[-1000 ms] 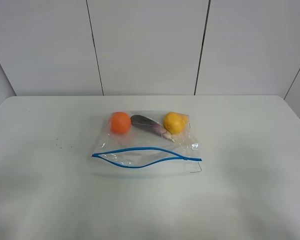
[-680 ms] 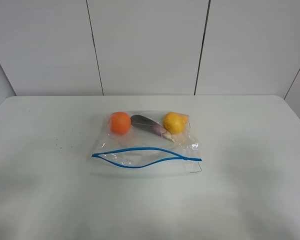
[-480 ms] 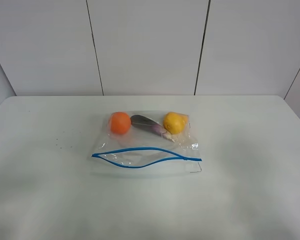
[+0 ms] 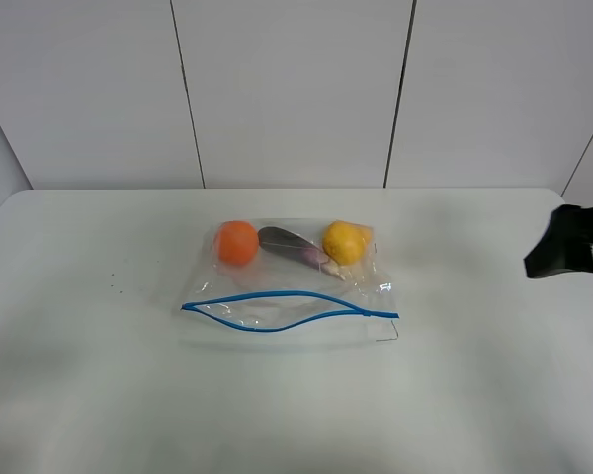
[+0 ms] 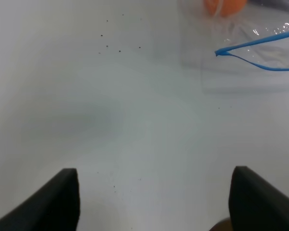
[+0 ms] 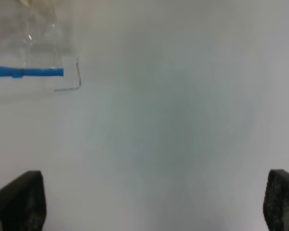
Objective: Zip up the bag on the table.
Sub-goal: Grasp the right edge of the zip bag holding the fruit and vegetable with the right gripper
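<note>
The clear bag (image 4: 287, 286) lies flat in the middle of the white table (image 4: 99, 395). Inside it, along the far side, are an orange (image 4: 237, 242), a purple eggplant (image 4: 292, 244) and a yellow fruit (image 4: 344, 241). Its blue zipper strip (image 4: 277, 296) gapes open over most of its length and meets near the right end. My right gripper (image 4: 551, 259) is a dark shape at the right edge, well apart from the bag. It is open in the right wrist view (image 6: 154, 202), with the zipper's right end (image 6: 33, 72) ahead. My left gripper (image 5: 154, 202) is open above bare table, with the zipper's left end (image 5: 221, 51) ahead.
A few tiny dark specks (image 4: 114, 287) mark the table left of the bag. White wall panels (image 4: 287, 89) stand behind the table's far edge.
My right arm has come into the exterior high view at the right edge. The bag has not moved.
</note>
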### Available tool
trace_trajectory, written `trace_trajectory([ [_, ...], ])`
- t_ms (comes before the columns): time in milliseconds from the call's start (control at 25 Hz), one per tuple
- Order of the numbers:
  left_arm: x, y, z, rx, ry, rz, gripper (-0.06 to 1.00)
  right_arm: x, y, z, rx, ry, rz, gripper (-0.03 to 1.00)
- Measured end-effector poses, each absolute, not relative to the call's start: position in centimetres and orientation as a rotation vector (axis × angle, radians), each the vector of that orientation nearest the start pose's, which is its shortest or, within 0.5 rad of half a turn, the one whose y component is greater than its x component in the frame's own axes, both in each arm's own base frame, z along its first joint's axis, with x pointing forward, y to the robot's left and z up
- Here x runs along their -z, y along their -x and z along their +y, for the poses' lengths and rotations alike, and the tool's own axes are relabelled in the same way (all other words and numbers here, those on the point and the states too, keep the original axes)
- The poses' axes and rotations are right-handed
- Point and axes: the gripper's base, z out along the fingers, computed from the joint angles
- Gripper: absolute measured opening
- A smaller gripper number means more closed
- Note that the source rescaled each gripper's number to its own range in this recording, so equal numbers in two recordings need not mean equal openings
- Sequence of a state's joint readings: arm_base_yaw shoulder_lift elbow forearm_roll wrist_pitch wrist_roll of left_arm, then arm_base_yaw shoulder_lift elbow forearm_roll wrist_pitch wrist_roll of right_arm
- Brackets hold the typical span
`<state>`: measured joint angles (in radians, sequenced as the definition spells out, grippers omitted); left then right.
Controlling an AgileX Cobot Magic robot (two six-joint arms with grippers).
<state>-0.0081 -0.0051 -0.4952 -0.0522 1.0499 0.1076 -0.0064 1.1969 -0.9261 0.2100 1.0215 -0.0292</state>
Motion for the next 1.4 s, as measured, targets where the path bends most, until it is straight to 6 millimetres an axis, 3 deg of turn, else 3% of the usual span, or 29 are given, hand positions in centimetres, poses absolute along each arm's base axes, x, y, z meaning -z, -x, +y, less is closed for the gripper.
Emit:
trace_trajectory([
  [280,-27.7,0.5,-0.4,0.0,-0.12,2.029,1.0,-22.0,-28.7,3.4,-0.599,-0.017,2.851,1.0],
  [520,-27.7,0.5,-0.4,0.0,-0.12,2.029,1.0,-16.3,-32.1,4.6,-0.818,-0.027,2.818,0.99],
  [720,-27.7,0.5,-0.4,0.0,-0.12,2.029,1.0,-13.5,-34.6,5.5,-0.996,-0.024,2.788,0.97],
  [880,-27.7,0.5,-0.4,0.0,-0.12,2.029,1.0,-12.1,-35.6,6.1,-1.138,-0.008,2.775,0.96],
  [1200,-27.7,0.5,-0.4,0.0,-0.12,2.029,1.0,-9.4,-35.7,6.7,-1.304,-0.027,2.794,0.95],
  [1400,-27.7,0.5,-0.4,0.0,-0.12,2.029,1.0,-8.8,-35.7,7.0,-1.362,-0.033,2.776,0.79],
])
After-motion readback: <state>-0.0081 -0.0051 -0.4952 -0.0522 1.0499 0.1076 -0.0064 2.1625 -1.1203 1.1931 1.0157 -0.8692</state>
